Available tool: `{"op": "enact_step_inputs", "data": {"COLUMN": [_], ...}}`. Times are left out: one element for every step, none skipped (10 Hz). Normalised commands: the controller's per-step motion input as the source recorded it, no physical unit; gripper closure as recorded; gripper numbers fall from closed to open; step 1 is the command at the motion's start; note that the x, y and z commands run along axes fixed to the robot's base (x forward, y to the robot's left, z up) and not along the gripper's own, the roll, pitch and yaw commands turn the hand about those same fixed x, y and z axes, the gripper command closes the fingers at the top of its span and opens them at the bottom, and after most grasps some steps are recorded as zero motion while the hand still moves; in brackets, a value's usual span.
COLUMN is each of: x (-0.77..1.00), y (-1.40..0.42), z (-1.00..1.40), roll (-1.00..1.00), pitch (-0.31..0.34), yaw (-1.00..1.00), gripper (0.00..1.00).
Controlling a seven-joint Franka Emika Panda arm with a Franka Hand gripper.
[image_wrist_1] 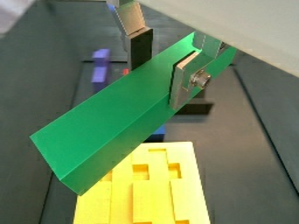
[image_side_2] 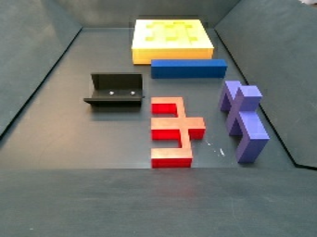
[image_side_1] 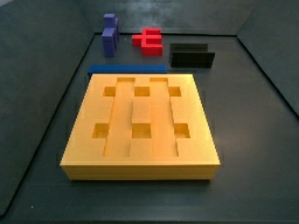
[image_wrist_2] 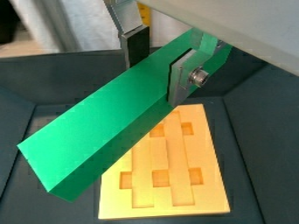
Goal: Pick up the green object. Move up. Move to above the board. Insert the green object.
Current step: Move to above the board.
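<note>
Gripper (image_wrist_2: 162, 59) clamped on the green object (image_wrist_2: 111, 122), silver fingers (image_wrist_2: 183, 77) pinching the bar near one end, seen in both wrist views; same grip in (image_wrist_1: 163, 61) with the green object (image_wrist_1: 128, 109) running diagonally from upper right down to lower left of frame. Bar lifted clear of the floor, hanging over the board (image_wrist_2: 176, 188), which fills the lower centre of a wrist view with its square holes and grooves showing under the bar. Arm and bar absent from both side views, so likely well above the table. Board (image_side_1: 140, 122) centre of a side view, holes empty; blue bar (image_side_1: 140, 68) lying just beside its far edge, fixture (image_side_1: 193, 56) upper right, red piece (image_side_1: 149, 38) and purple piece (image_side_1: 110, 35) behind. Board (image_side_2: 173, 37) at top in a side view, purple pieces (image_side_2: 246, 120) at right. Step judged: move to above the board, nearly done. Next calls for lining the bar up with a lengthwise groove, levelling, then straight descent; which groove, cannot tell.
</note>
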Motion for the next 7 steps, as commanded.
{"op": "enact_step_inputs", "data": {"x": [0.03, 0.04, 0.05, 0.06, 0.06, 0.07, 0.08], "y": [-0.03, -0.02, -0.03, -0.02, -0.02, -0.02, -0.03], "z": [0.02, 0.03, 0.03, 0.03, 0.03, 0.03, 0.03], "roll": [0.00, 0.00, 0.00, 0.00, 0.00, 0.01, 0.02], "pitch": [0.132, 0.141, 0.156, 0.170, 0.197, 0.223, 0.269], "yaw": [1.00, 1.00, 1.00, 1.00, 1.00, 1.00, 1.00], "gripper": [1.00, 1.00, 1.00, 1.00, 1.00, 1.00, 1.00]}}
